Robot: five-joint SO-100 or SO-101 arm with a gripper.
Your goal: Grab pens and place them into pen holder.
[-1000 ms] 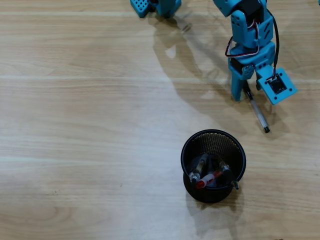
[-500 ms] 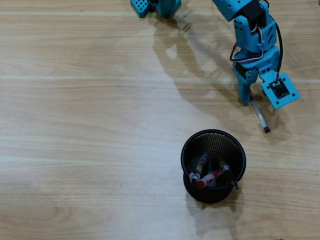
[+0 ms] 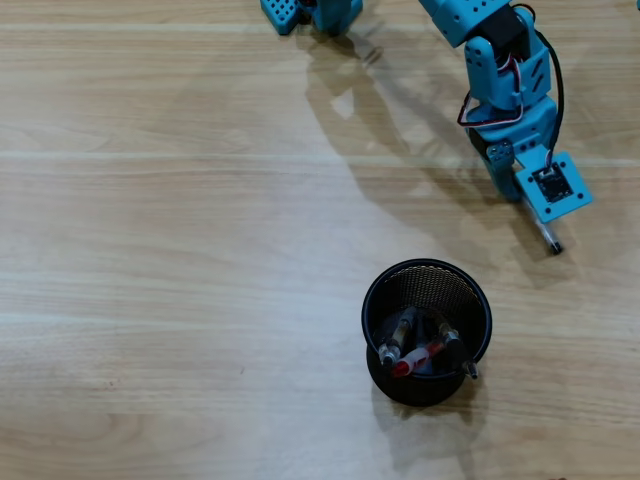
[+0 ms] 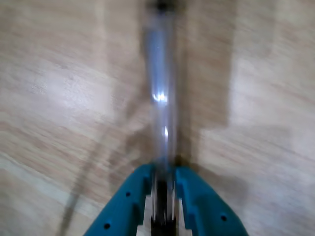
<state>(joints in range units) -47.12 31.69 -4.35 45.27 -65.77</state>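
The wooden table fills nearly everything, pale planks running side to side in the overhead view. The blue arm reaches down from the top edge on the right of that view, with a small square camera block at its wrist. Below it and a little to the left stands the pen holder, a black mesh cup, upright, well apart from the arm. Three pens lie inside it, leaning together against its lower wall, one of them red. The gripper is pinched narrow on the fourth pen: in the wrist view, which is blurred, both blue fingers press against its clear barrel. From above only this pen's dark tip and a short length of its clear barrel poke out past the camera block.
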